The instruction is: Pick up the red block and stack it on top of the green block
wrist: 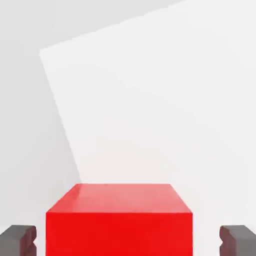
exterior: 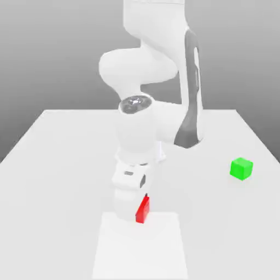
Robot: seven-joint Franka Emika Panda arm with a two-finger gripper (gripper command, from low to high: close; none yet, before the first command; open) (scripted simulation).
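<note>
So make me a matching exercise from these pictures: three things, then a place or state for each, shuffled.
Things
1. red block
2. green block
3. fingers

Places and states
A. standing apart, a gap between each and the block
B. between the fingers, not gripped
C. alone, toward the exterior view's right

Right pairs: 1-B, 2-C, 3-A

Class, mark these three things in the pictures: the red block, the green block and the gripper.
Red block [wrist: 119,234]: hand view, on its bright side face.
Green block [exterior: 240,169]: exterior view, near the middle of the block.
Gripper [wrist: 128,242]: hand view, midway between its two fingertips.
</note>
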